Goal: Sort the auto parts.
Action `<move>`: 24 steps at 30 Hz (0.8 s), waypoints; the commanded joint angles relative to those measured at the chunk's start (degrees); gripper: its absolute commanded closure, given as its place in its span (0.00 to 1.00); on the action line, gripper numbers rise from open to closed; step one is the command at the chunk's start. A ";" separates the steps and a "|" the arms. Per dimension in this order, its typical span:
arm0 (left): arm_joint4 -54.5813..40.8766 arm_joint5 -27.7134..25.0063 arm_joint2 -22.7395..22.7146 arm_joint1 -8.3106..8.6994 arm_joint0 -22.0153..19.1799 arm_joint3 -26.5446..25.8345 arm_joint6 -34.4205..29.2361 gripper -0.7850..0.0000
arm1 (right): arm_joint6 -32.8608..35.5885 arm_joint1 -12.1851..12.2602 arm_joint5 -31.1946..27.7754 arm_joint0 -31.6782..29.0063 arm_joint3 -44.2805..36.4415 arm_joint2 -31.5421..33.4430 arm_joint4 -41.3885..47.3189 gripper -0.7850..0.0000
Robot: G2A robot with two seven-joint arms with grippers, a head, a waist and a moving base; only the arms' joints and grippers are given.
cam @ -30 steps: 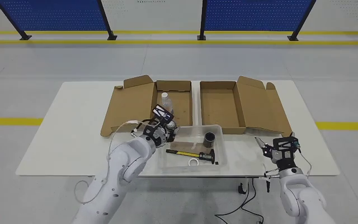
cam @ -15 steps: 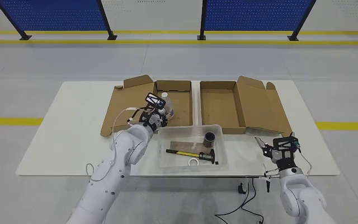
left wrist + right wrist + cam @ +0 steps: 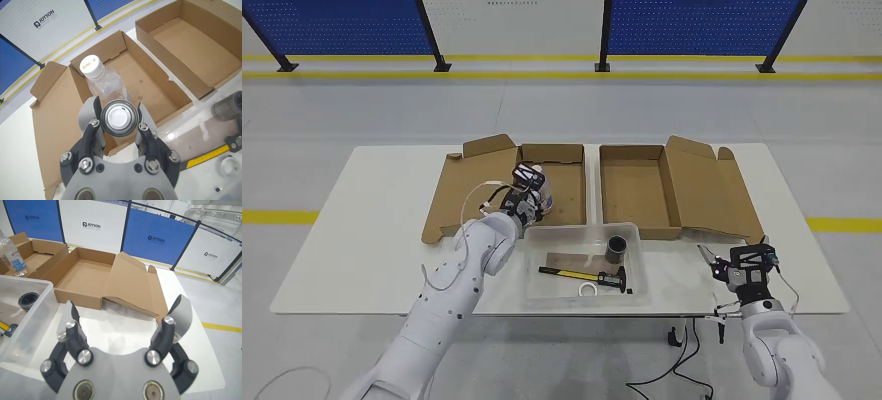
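Observation:
My left gripper (image 3: 118, 111) is shut on a small metal can (image 3: 119, 117) with a white cap, held over the near edge of the left cardboard box (image 3: 149, 83). In the top view the left gripper (image 3: 530, 197) hangs at that box's (image 3: 567, 205) near left part. A clear plastic bottle (image 3: 102, 79) with a white cap stands in the box just beyond the can. The clear plastic bin (image 3: 634, 235) holds a dark cylinder (image 3: 617, 245), a yellow-and-black caliper (image 3: 587, 275) and a white ring (image 3: 587, 290). My right gripper (image 3: 125, 311) is open over bare table near the right front edge.
A second open cardboard box (image 3: 634, 190) lies to the right of the first, its lid flap (image 3: 712, 185) spread out toward the right gripper (image 3: 739, 262). The bin's wall (image 3: 32, 311) stands close beside my right gripper. The table's left side (image 3: 362, 230) is bare.
My left gripper has carried the can away from the bin, back and up over the left box beside the bottle. The right arm has stayed still.

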 commanded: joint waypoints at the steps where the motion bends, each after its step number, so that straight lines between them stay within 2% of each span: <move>1: -0.12 0.10 0.33 -0.19 -0.47 1.52 0.44 1.00 | 0.00 0.00 0.00 0.00 0.00 0.00 0.00 0.00; 12: -1.48 1.20 1.88 -1.51 -3.76 8.92 2.25 1.00 | 0.00 0.00 0.00 0.00 0.00 0.00 0.00 0.00; 14: -1.65 1.21 2.06 -1.71 -4.33 10.17 2.61 0.92 | 0.00 0.00 0.00 0.00 0.00 0.00 0.00 0.00; 16: -1.78 1.24 2.28 -1.91 -4.77 11.03 2.83 0.70 | 0.00 0.00 0.00 0.00 0.00 0.00 0.00 0.00; 20: -1.56 1.02 2.40 -2.13 -5.44 12.57 3.23 0.58 | 0.00 0.00 0.00 0.00 0.00 0.00 0.00 0.00; 24: -1.34 0.72 2.39 -2.26 -5.65 13.36 3.38 0.54 | 0.00 0.00 0.00 0.00 0.00 0.00 0.00 0.00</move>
